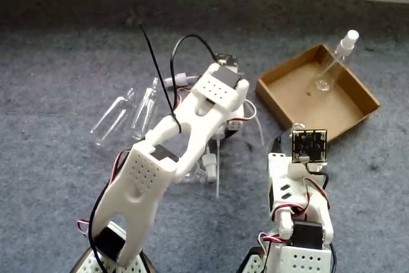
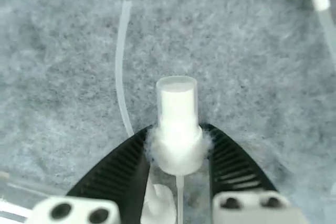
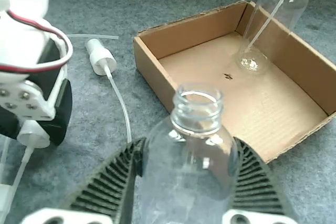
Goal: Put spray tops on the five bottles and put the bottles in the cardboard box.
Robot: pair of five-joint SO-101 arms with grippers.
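Grey carpet (image 1: pixel 51 177) covers the whole table, with the cardboard box (image 1: pixel 268 101) sitting toward the far right in the high view.

1 capped bottle (image 1: pixel 332 65) is already in the box. It's tilted, base on the box floor and spray head leaning out over the far wall. The right wrist view shows its inner tube running down to the base, which the high view barely hints at.

The right gripper (image 3: pixel 189 145) is clamped around an open bottle (image 3: pixel 195 114), near the box's closest corner. The bottle's long axis runs straight out from the claw, bare mouth pointing away from the wrist toward the box. From above you just get its neck (image 1: pixel 298 127) poking out past the wrist camera.

The left gripper (image 2: pixel 178 132) is pinched tight on a spray top (image 2: pixel 177 124), low over the carpet mid-table. The nozzle end points away from the wrist and its tube trails back between the fingers. The high view hides part of that under the arm.

A loose spray top (image 3: pixel 100 56) lies on the carpet between the left gripper and the box, tube pointing back toward the arms. 2 empty bottles (image 1: pixel 114 116) lie side by side on the carpet at the far left, necks pointing away from the arms. A stray dip tube (image 2: pixel 122 77) lies just beside the left claw.
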